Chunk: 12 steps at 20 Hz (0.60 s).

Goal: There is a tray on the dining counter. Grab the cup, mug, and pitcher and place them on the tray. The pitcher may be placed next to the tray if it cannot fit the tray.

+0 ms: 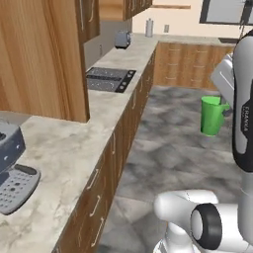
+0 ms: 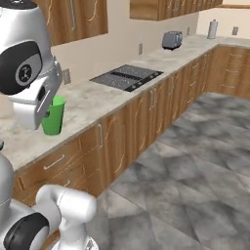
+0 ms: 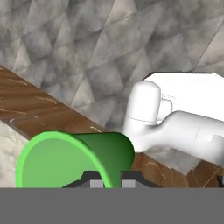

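My gripper (image 3: pixel 109 183) is shut on the rim of the bright green handleless cup (image 3: pixel 74 157), one finger inside the wall and one outside. The cup (image 1: pixel 212 116) hangs in the air over the grey floor, just left of my forearm. In the right base view the cup (image 2: pixel 53 116) sits upright under the white hand, seen in front of the wall counter. The gripper (image 2: pixel 48 110) itself is mostly covered by the hand there. The tray, mug, pitcher and dining counter are out of view.
The wall counter (image 1: pixel 64 148) with wooden drawers runs along the left, carrying a black cooktop (image 1: pixel 109 79), a toaster (image 1: pixel 122 39) and a grey coffee machine (image 1: pixel 12 168). Wooden cabinets hang above it. Open tiled floor (image 2: pixel 195 161) lies to the right of the counter.
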### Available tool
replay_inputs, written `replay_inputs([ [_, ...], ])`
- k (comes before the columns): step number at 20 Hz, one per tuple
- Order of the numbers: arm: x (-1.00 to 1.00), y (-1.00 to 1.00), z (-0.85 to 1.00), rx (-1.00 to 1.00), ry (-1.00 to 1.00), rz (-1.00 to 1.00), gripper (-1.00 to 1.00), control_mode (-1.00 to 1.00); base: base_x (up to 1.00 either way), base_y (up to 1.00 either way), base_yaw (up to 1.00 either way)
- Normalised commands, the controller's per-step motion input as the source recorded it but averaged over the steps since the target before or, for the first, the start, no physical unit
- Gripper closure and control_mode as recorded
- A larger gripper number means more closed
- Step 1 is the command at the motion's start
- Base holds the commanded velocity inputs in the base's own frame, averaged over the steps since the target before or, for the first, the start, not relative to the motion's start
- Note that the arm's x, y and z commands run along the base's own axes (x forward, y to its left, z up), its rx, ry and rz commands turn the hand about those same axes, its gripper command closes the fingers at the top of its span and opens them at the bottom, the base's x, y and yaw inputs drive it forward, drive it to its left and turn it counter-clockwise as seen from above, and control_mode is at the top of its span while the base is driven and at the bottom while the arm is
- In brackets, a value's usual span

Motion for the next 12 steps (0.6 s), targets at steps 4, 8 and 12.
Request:
replay_inputs([
  [4, 0.0, 0.0, 0.0, 0.0, 0.0, 0.0, 1.0, 1.0, 0.52, -0.22, -0.49],
  [8, 0.0, 0.0, 0.0, 0.0, 0.0, 0.0, 1.0, 1.0, 0.55, -0.24, -0.46],
  [12, 0.0, 0.0, 0.0, 0.0, 0.0, 0.0, 1.0, 1.0, 0.4, -0.26, -0.47],
])
